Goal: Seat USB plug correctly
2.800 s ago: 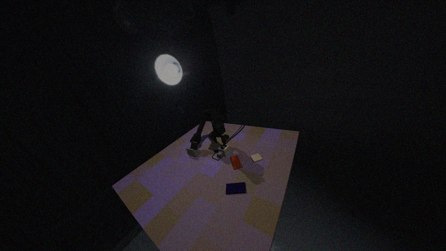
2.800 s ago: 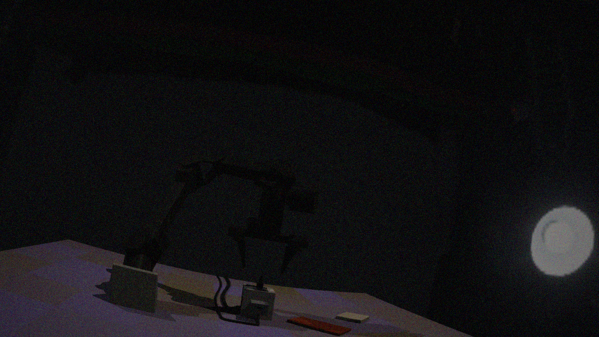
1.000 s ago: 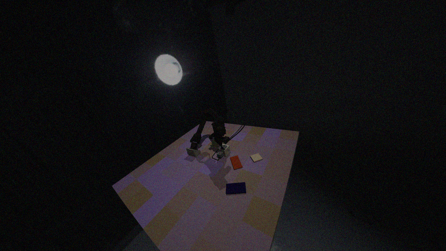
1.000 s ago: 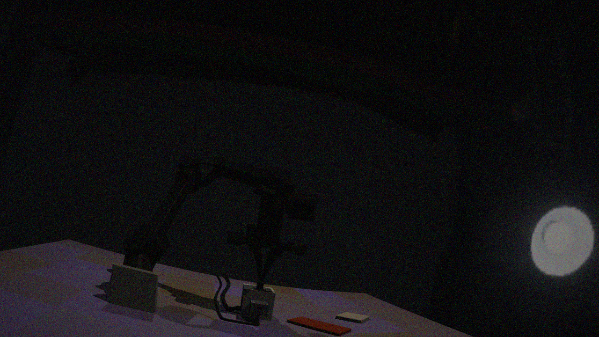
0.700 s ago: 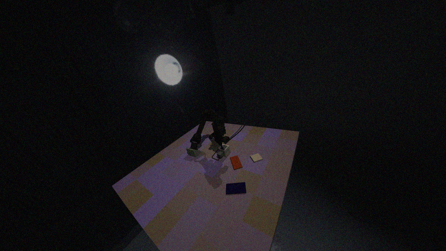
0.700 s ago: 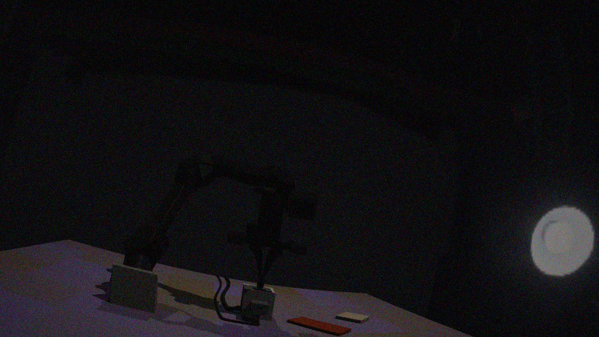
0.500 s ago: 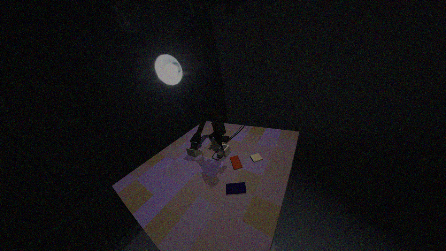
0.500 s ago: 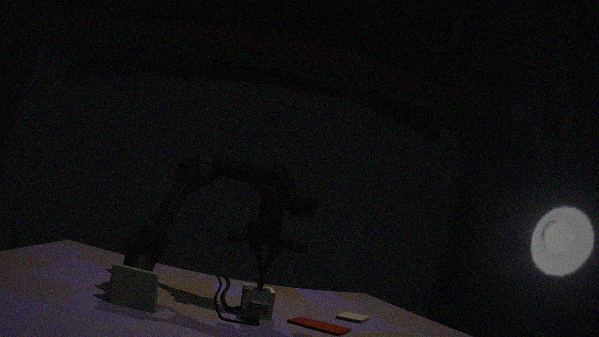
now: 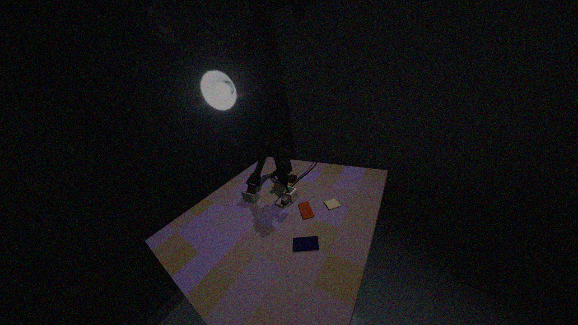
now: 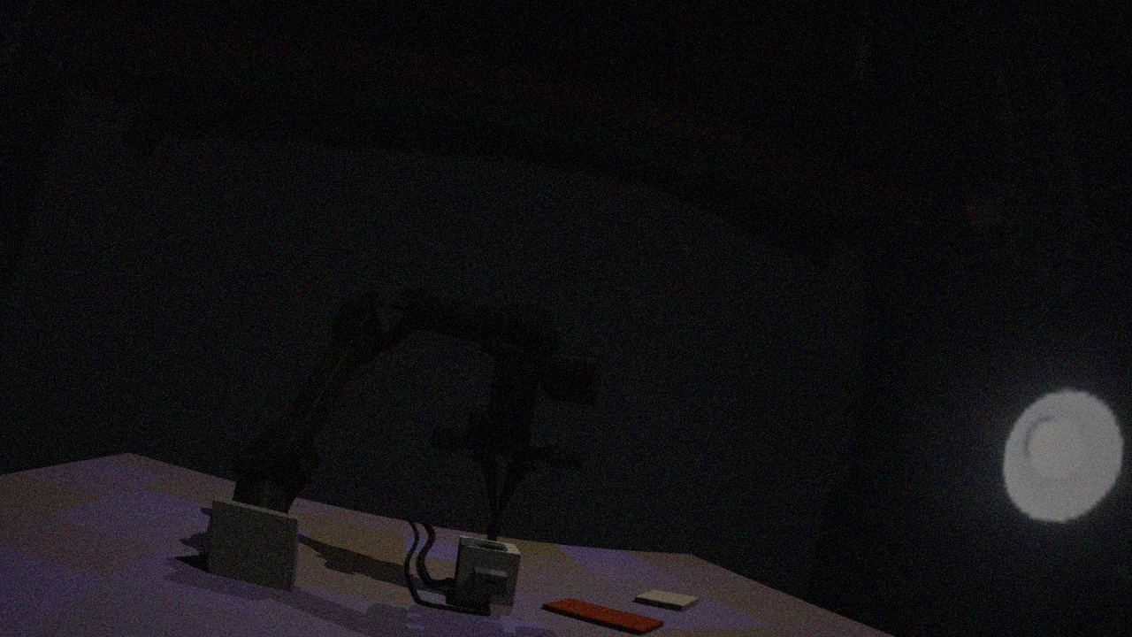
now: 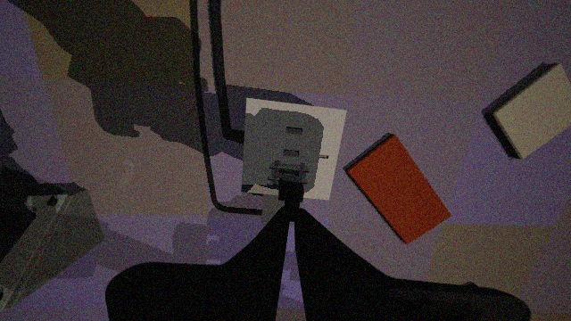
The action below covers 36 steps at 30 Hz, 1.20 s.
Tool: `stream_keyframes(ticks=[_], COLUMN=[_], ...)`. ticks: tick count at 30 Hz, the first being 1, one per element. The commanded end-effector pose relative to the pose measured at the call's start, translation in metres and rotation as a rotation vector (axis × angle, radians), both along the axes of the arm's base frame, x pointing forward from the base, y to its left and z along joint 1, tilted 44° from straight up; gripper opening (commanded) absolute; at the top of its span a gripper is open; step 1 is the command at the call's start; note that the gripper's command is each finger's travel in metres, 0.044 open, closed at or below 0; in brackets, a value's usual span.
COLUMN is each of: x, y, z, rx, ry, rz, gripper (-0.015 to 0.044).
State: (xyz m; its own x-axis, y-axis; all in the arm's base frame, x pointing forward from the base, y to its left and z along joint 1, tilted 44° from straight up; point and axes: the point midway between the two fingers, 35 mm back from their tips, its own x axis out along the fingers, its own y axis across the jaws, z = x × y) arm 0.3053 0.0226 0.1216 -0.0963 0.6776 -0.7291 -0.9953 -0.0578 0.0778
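Observation:
The power cube (image 9: pixel 294 195) (image 10: pixel 510 558) (image 11: pixel 335 138) is pale, with two small slots showing on its shaded top in the wrist view. My gripper (image 9: pixel 287 189) (image 10: pixel 492 533) (image 11: pixel 291 214) points down over the cube's top and is shut on the USB plug. The plug (image 11: pixel 291 191) is small and black, held at the fingertips over the near edge of the cube's top, with a greyish outline around its far end. The dark fingers and shade hide the socket mouth. I cannot tell how deep the plug sits or which way round it is.
Two black cables (image 11: pixel 197 89) (image 11: pixel 219 80) run to the cube's side. An orange-red block (image 9: pixel 305 210) (image 10: pixel 603 616) (image 11: pixel 397 189) lies beside the cube, and a cream block (image 9: pixel 332 204) (image 10: pixel 666 599) (image 11: pixel 533 111) lies farther off. A dark blue block (image 9: pixel 305 243) lies nearer the top camera.

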Motion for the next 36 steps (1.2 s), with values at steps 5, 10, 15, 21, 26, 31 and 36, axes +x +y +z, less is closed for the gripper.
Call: stream_keyframes(ticks=[5, 10, 15, 21, 26, 31, 36], x=[0.0, 0.0004, 0.0007, 0.001, 0.0011, 0.0011, 0.0011], y=[-0.0038, -0.0061, -0.0083, -0.0078, -0.0074, -0.0073, -0.0073], z=[0.0035, 0.0059, 0.0083, 0.008, 0.0078, 0.0077, 0.0077], rx=[-0.003, -0.003, -0.003, -0.005, -0.017, -0.03, -0.042], ry=[0.0, 0.0, 0.0, 0.029, 0.112, 0.205, 0.293], rz=[0.006, 0.006, 0.006, -0.029, -0.12, -0.22, -0.315], gripper=[0.0, 0.0, 0.0, 0.0, 0.0, 0.0, 0.0])
